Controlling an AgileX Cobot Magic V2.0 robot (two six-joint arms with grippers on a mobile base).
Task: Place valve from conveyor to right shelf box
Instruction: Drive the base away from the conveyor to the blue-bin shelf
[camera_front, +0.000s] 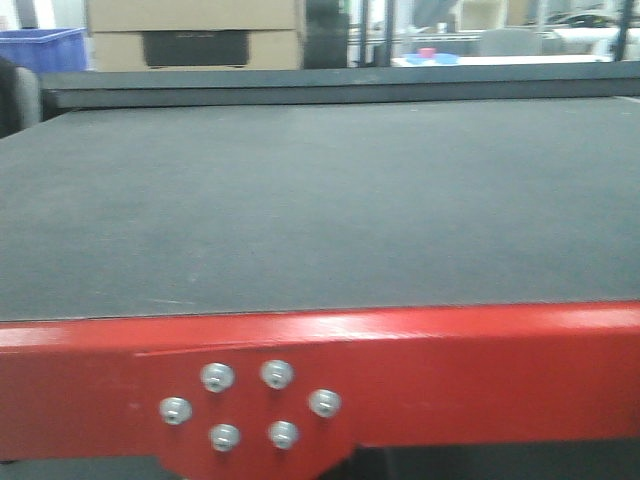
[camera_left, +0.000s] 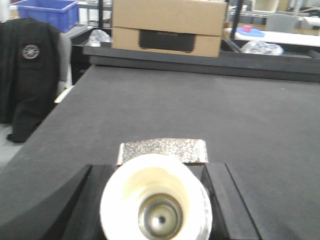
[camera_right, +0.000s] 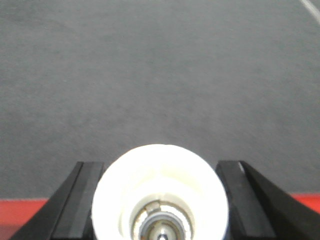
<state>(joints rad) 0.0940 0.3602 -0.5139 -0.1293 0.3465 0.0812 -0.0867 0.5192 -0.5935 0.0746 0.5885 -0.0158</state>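
In the left wrist view my left gripper (camera_left: 156, 167) is shut on a valve (camera_left: 155, 200) with a wide white cup end, a metal core and a speckled silver block behind it. In the right wrist view my right gripper (camera_right: 160, 162) is shut on a second valve (camera_right: 160, 185) with a white cup end and a metal centre. Black fingers (camera_right: 82, 200) press both sides of each valve. Both are held above the grey top of the red-framed table (camera_front: 480, 370). Neither gripper shows in the front view. The conveyor and the shelf box are out of view.
A dark rail (camera_front: 340, 88) runs along the table's far edge. Behind it stand a cardboard box (camera_left: 167, 25) and a blue crate (camera_left: 47, 11). A black jacket (camera_left: 27, 75) hangs on a chair by the table's left side. The table's red front edge (camera_right: 20, 215) lies under my right gripper.
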